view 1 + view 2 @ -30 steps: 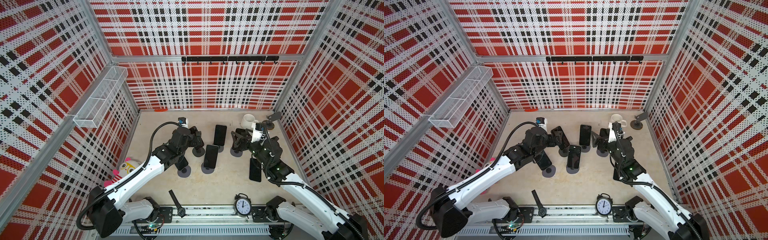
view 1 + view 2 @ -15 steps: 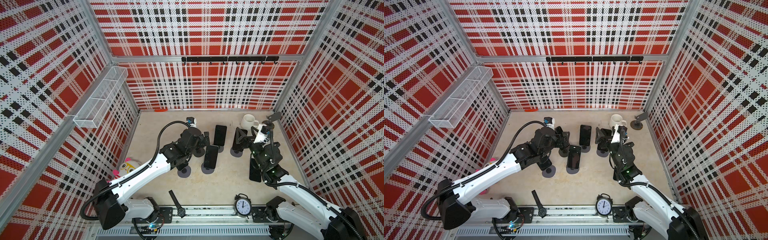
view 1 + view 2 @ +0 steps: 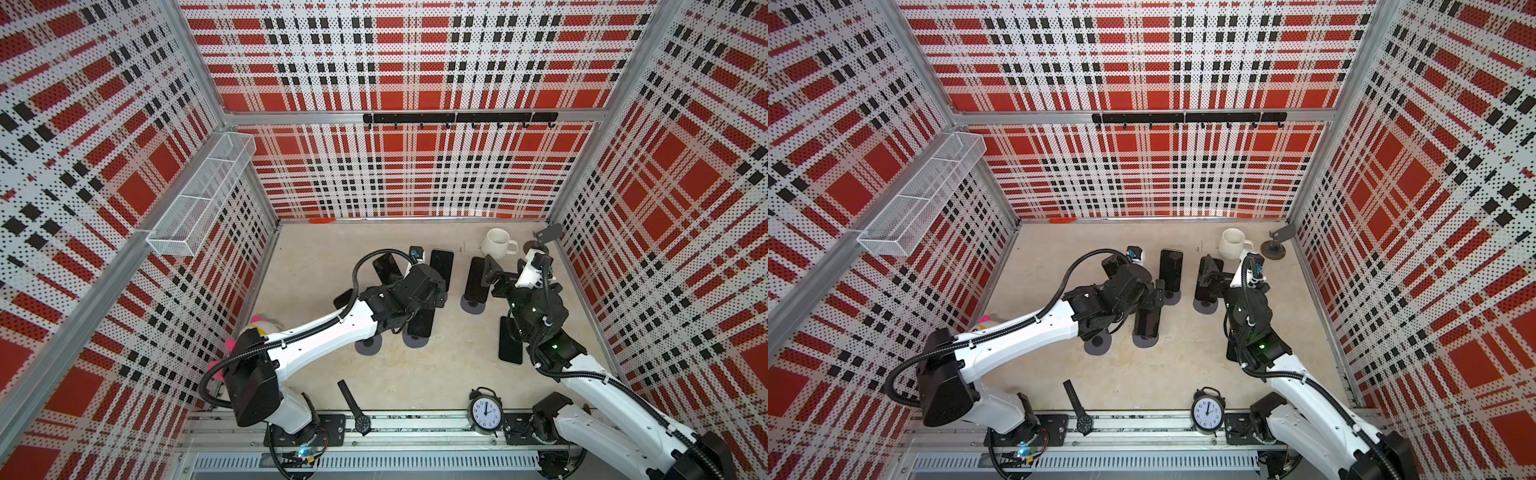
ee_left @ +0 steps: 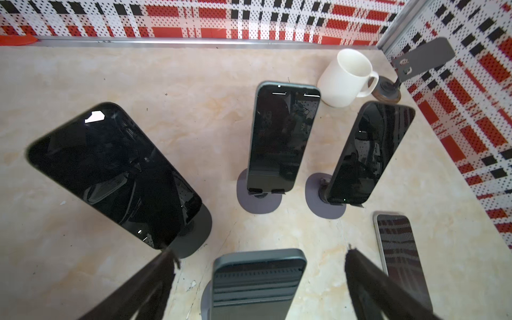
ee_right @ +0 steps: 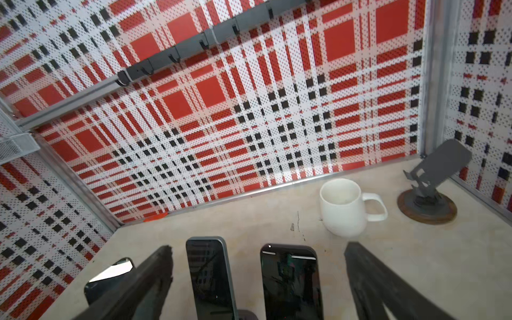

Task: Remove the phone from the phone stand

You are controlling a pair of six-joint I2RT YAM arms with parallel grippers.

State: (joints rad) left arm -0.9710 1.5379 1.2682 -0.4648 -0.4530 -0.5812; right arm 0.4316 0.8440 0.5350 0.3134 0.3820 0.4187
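Note:
Several dark phones lean on round-based stands mid-table. My left gripper (image 3: 432,291) (image 4: 260,250) is open above the front middle phone (image 4: 257,279) (image 3: 419,322); its top edge lies between the fingers (image 4: 155,279) without touching them. Behind stand a back-left phone (image 4: 110,171), a middle phone (image 4: 282,135) (image 3: 441,264) and a right phone (image 4: 371,152) (image 3: 476,280). My right gripper (image 3: 491,275) (image 5: 257,249) is open above that right phone (image 5: 291,282), with the middle phone (image 5: 210,277) also between its fingers. Neither gripper holds anything.
One phone (image 3: 509,340) (image 4: 401,255) lies flat under the right arm. A white mug (image 3: 496,243) and an empty stand (image 3: 544,239) are at the back right. A clock (image 3: 484,411) and a wristwatch (image 3: 353,405) sit at the front edge, a plush toy (image 3: 257,328) at the left wall.
My left gripper has moved right, from the left stands to above the front middle phone. The right arm shifted slightly over the right phone. Both grippers stayed open.

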